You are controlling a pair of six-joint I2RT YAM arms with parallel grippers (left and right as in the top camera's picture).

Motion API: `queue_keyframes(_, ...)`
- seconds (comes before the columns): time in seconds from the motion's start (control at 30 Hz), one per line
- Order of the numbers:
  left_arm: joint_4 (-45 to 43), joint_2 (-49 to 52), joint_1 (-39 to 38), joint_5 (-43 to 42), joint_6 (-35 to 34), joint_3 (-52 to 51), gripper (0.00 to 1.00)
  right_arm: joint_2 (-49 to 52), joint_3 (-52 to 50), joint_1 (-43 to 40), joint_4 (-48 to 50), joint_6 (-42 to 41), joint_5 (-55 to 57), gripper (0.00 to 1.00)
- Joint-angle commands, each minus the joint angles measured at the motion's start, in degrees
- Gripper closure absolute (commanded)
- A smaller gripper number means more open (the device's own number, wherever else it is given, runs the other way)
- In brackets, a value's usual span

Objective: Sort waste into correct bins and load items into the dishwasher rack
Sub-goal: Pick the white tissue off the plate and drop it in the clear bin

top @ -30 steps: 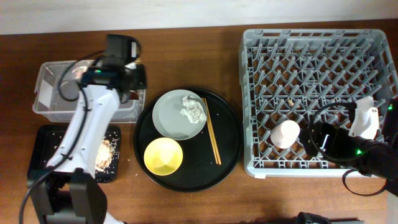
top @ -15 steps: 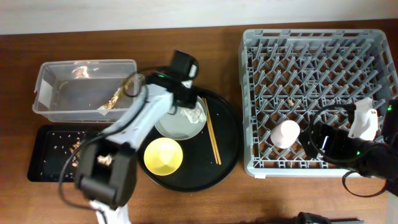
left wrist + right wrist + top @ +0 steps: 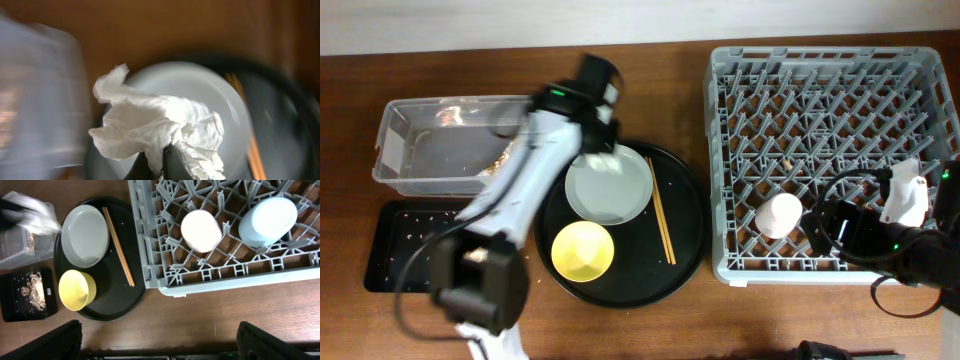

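Observation:
My left gripper (image 3: 160, 167) is shut on the crumpled white tissue (image 3: 155, 120) and holds it above the pale grey plate (image 3: 225, 100). In the overhead view the gripper (image 3: 594, 135) is over the plate's (image 3: 608, 190) far left edge. The plate is bare. The yellow bowl (image 3: 583, 250) and chopsticks (image 3: 662, 222) lie on the round black tray (image 3: 690, 230). The foil wrapper (image 3: 504, 160) lies in the clear tub (image 3: 410, 180). Food scraps (image 3: 32, 287) lie in the shallow black tray (image 3: 390, 270). The white cup (image 3: 201, 230) and blue cup (image 3: 267, 221) stand in the rack (image 3: 825, 60). My right gripper (image 3: 160, 345) is open and empty.
The right arm (image 3: 880, 240) rests at the rack's front right corner, over the rack in the overhead view. The left arm (image 3: 510, 200) stretches across the black tray and the tub's right end. The left wrist view is motion-blurred.
The left arm swung from the clear tub to the plate, closed on the tissue and lifted it off toward the back left. The right arm has not moved.

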State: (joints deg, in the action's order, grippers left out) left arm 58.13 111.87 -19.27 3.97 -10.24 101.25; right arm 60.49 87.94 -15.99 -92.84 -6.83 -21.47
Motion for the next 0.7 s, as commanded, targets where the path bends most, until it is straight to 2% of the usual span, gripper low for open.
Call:
queue_keyframes(0.0, -0.3, -2.7, 10.6, 8.5, -2.5, 1.0, 1.00, -0.1, 0.2, -0.2, 0.0, 0.6, 0.7, 0.01)
queue_keyframes(0.07, -0.6, -1.4, 17.0, 8.3, -4.8, 1.0, 0.99, -0.1, 0.2, -0.2, 0.0, 0.6, 0.7, 0.01)
queue_keyframes(0.1, -1.0, -1.0, 18.6, 7.7, -5.1, 1.0, 0.85, -0.1, 0.2, -0.2, 0.1, 0.6, 0.7, 0.01)
queue_keyframes(0.13, -2.4, -0.2, 20.0, 5.8, -4.9, 1.0, 0.41, -0.1, 0.2, -0.2, 0.1, 0.6, 0.7, 0.01)
queue_keyframes(0.17, -3.9, 0.5, 21.2, 0.0, 0.5, 1.0, 0.28, -0.1, 0.2, -0.2, 0.1, 0.6, 0.7, 0.01)
queue_keyframes(0.2, -3.9, 0.5, 21.6, -4.2, 5.3, 1.0, 0.03, -0.1, 0.2, -0.2, 0.0, 0.6, 0.7, 0.01)
queue_keyframes(0.27, 0.5, -0.2, 21.0, -7.0, 8.8, 3.4, 0.01, -0.1, 0.2, -0.2, -0.2, 0.6, 1.0, 0.01)
queue_keyframes(0.33, 5.6, -2.5, 19.5, -7.8, 8.8, 6.8, 0.08, -0.1, 0.2, -0.2, -0.2, 0.6, 1.4, 0.01)
queue_keyframes(0.37, 8.7, -4.8, 18.2, -8.1, 8.8, 8.3, 0.11, -0.1, 0.2, -0.2, -0.2, 0.6, 1.4, 0.01)
queue_keyframes(0.47, 15.6, -15.3, 11.5, -7.7, 8.8, 9.0, 0.11, 1.1, 0.2, -0.2, 1.6, 0.6, 1.4, 0.01)
queue_keyframes(0.5, 17.7, -19.2, 8.5, -7.1, 8.7, 9.0, 0.09, 1.8, 0.2, -0.2, 1.6, 0.6, 1.4, 0.01)
queue_keyframes(0.53, 19.8, -22.9, 5.0, -5.8, 8.6, 9.0, 0.01, 2.6, 0.2, -0.2, 1.6, 0.6, 1.4, 0.01)
queue_keyframes(0.63, 24.9, -31.7, -4.0, 4.0, 8.6, 9.0, 0.01, 5.4, 0.2, -0.2, 1.6, 0.6, 1.4, 0.01)
queue_keyframes(0.67, 25.1, -34.4, -6.6, 3.4, 8.6, 9.0, 0.01, 6.6, 0.2, -0.2, 1.6, 0.6, 1.4, 0.01)
